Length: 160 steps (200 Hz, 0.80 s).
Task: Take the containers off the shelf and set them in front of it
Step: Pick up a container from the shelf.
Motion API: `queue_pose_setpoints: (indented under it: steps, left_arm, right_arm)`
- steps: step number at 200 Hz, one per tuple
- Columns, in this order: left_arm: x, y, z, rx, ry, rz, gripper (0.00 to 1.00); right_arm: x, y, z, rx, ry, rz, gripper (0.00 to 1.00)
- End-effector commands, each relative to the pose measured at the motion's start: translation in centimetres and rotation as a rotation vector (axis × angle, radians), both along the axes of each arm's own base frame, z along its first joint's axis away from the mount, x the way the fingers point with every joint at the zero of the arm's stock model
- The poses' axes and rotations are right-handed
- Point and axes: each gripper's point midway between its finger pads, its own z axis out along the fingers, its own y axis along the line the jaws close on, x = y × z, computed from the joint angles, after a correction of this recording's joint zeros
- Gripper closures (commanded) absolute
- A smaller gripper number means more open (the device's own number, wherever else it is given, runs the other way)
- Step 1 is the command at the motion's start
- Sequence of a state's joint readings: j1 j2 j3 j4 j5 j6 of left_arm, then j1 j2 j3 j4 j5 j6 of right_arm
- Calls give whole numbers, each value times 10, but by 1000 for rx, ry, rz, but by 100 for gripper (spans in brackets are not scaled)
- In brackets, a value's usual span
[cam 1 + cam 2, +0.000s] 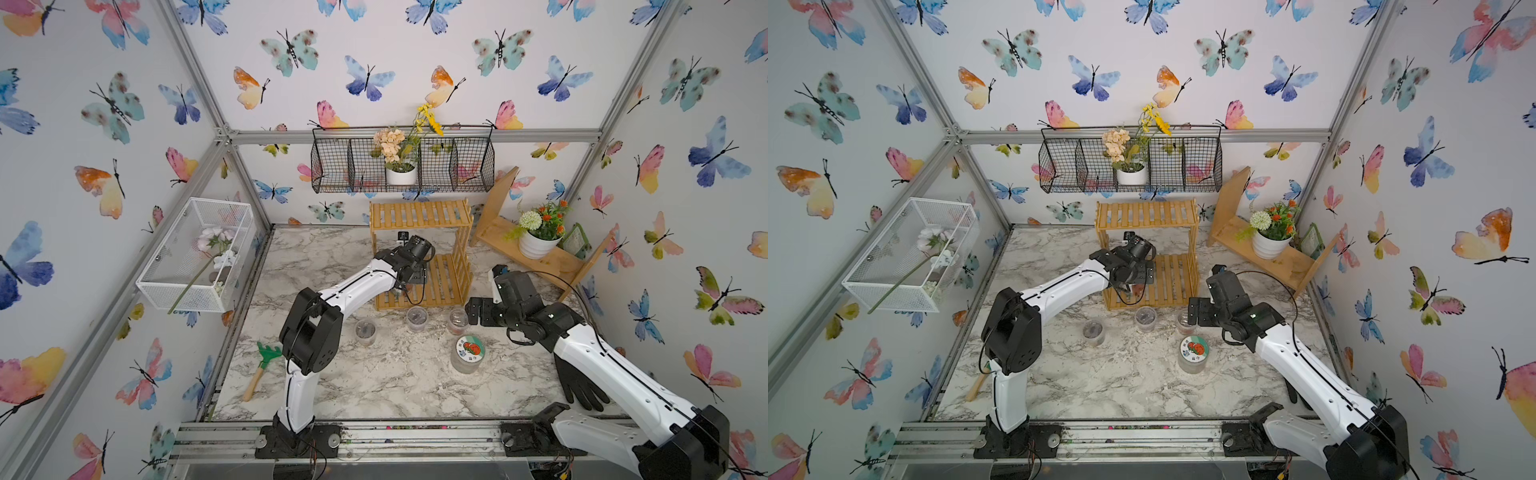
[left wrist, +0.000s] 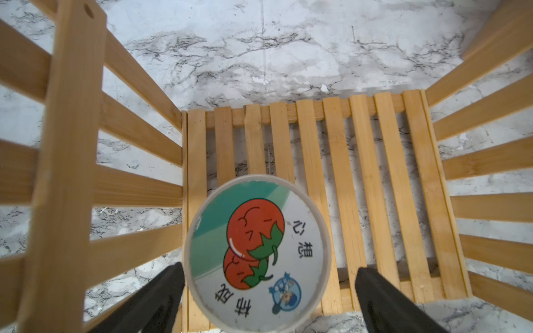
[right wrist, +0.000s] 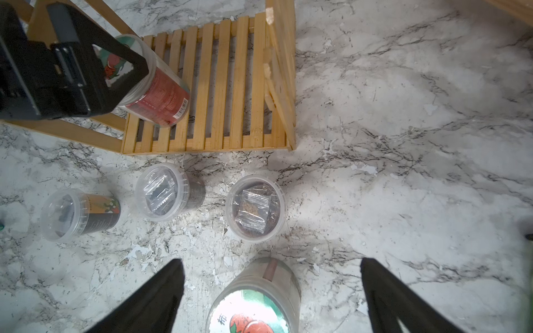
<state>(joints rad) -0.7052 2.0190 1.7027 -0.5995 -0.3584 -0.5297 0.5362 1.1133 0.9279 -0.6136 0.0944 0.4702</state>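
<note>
Shelf jar (image 2: pixel 256 253): 1, flanked by released left jaws; table jar (image 1: pixel 468 353): 1, near 3 cups (image 1: pixel 365 331) (image 1: pixel 417 318) (image 1: pixel 458 320); right jaws released.

White arm shells (image 1: pixel 602 357) — black joints (image 1: pixel 309 332), thin cables (image 1: pixel 357 281).

Shelf (image 2: pixel 331 173) of matt yellowish wood slats; jar (image 3: pixel 161 95) and cups (image 3: pixel 255 206) clear plastic, lid (image 2: pixel 256 250) glossy; table (image 3: pixel 403 144) marble-patterned, surface flaking

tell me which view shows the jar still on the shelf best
Left wrist: the jar is close, lid sharp, between the fingers of the open left end effector. Right wrist shows its red-labelled side, top partly behind that end effector. In both top views the left arm hides nearly all of it.
</note>
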Motion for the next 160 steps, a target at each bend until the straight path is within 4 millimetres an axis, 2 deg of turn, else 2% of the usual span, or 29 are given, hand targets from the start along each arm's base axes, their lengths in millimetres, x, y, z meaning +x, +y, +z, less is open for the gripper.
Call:
queue_pose_setpoints:
  steps: [1, 63, 134, 160]
  left_arm:
    - [2, 7, -9, 43, 1, 60, 1]
    - [11, 3, -22, 35, 1, 95, 1]
    - [16, 7, -36, 53, 7, 128, 0]
    - [17, 9, -38, 56, 8, 130, 8]
  right_arm:
    - [3, 3, 7, 20, -15, 24, 2]
    - [6, -1, 6, 17, -12, 30, 2]
    - [7, -7, 5, 12, -10, 31, 2]
    - [6, -9, 5, 14, -11, 29, 2]
